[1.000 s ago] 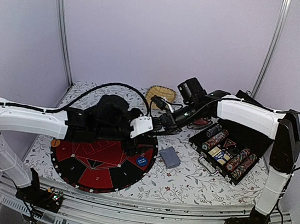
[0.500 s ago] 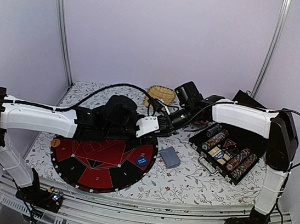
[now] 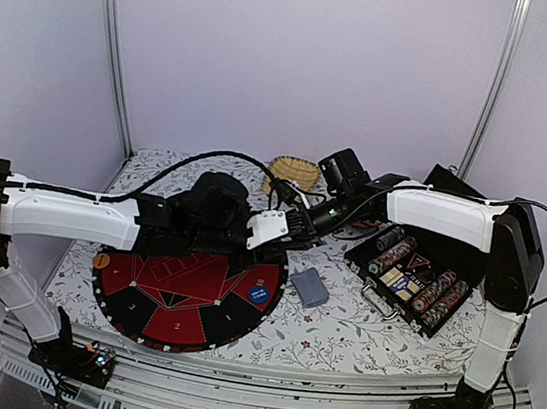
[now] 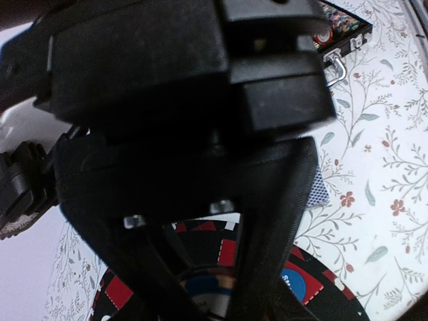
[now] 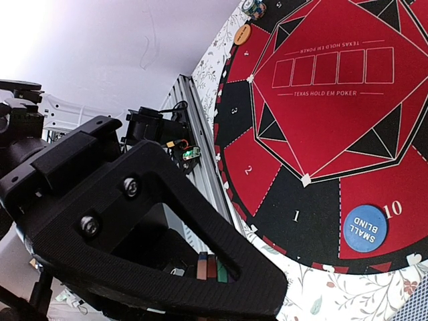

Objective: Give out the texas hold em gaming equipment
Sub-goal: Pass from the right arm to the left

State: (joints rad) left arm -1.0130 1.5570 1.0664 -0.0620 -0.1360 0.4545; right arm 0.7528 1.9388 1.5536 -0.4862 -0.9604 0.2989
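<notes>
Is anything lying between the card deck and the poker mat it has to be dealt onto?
Nothing visible. The card deck lies on the tablecloth just off the poker mat's right edge, only bare cloth between. The left gripper and right gripper meet farther back, clear of that gap.

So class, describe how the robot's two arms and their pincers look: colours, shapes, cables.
Both the left arm and right arm have white shell links joined by black joints, with black cables looping alongside. The pincer fingers are black, textured and wedge-shaped, fastened with silver screws.
</notes>
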